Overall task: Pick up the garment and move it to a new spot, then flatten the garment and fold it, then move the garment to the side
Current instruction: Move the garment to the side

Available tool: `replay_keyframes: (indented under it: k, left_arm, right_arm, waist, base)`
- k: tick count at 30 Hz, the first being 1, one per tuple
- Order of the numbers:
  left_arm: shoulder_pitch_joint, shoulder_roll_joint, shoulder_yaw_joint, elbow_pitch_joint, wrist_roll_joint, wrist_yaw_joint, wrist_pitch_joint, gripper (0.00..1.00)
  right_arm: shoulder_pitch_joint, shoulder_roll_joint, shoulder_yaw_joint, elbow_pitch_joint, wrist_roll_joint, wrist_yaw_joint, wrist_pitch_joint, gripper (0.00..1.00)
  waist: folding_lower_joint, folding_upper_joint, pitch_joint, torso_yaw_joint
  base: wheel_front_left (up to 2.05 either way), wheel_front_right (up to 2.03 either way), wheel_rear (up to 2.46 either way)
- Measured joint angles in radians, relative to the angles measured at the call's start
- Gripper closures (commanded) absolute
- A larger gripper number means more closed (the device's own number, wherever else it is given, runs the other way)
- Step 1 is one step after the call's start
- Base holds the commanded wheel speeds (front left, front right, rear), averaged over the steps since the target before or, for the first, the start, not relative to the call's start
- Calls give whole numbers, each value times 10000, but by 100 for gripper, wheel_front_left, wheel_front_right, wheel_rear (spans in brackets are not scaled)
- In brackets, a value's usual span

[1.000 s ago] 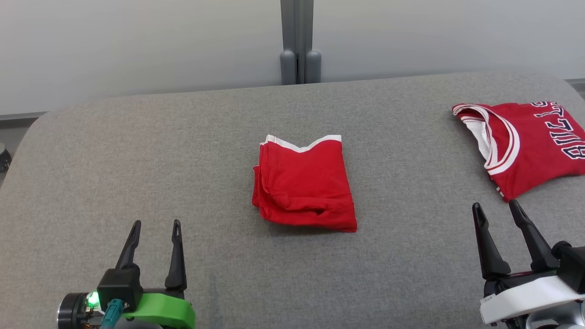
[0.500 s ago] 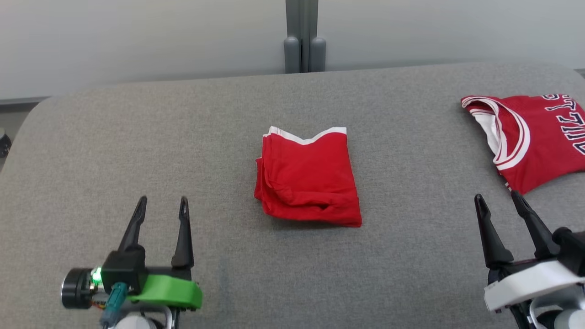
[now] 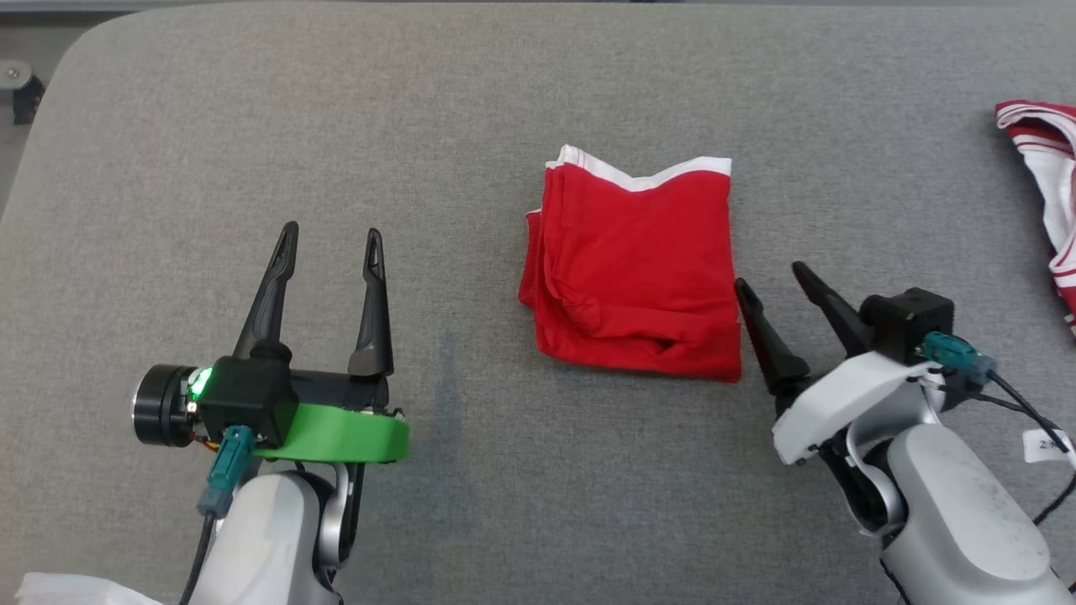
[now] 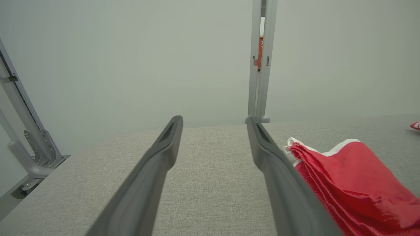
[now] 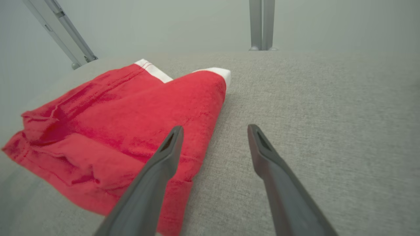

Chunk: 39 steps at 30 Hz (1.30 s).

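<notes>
Red knit garment (image 3: 635, 269), folded to a compact block with white trim along the far edge, lying flat near the middle of the grey counter (image 3: 471, 101). Right pincer (image 3: 769, 276) spread wide and empty, low at the block's right edge, nearer tip touching it or just beside; impossible to tell which. Left pincer (image 3: 331, 230) equally wide and empty, well apart on the left.

Judging by the neat fold, probably down to the last step: shifting the block aside. For a clean carry: slide one finger under the whole stack at the right edge, never between layers; close on every layer together; lift low and level. Bring the left pincer to the opposite edge against sagging or unfolding, minding the looser, rumpled near-left corner.

Woven grey fabric over the counter, grippy by the look, so lift rather than drag. Second red-and-white jersey (image 3: 1046, 168) at the far right, cut off by the frame; keep clear. Beyond, a plain pale wall (image 4: 131, 59), a grey upright post (image 4: 261, 65) and slanted metal struts (image 5: 59, 29).
</notes>
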Motion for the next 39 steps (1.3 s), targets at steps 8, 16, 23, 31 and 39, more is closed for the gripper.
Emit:
replay_keyframes:
  k: [8,16,23,31,39]
  left_arm:
    - [-114,-113,17,58,148,-90,-12,0]
    - [-19,-111,215,17,368,-86,-13,0]
    - [180,167,407,-284,642,38,-13,0]
    - [-166,196,-6,-541,861,-221,-27,0]
    - [-843,92,-435,-612,957,-401,-27,0]
  right_arm:
    - [-687,368,1103,1975,619,0,0,15]
    - [-767,128,1733,1954,602,6,-454,100]
    - [-774,-800,1937,1647,616,12,-798,100]
    - [-1008,-2086,1925,1582,1141,10,-1085,100]
    - [-3353,-3375,1919,1793,1244,10,-991,100]
  waist:
    - [0,0,591,601]
    - [0,0,552,283]
    - [0,0,547,-646]
    - [0,1,864,-2171]
    - [0,0,1604,-3060]
  base:
    - [0,0,0]
    - [0,0,0]
    - [0,0,0]
    - [0,0,0]
    - [0,0,0]
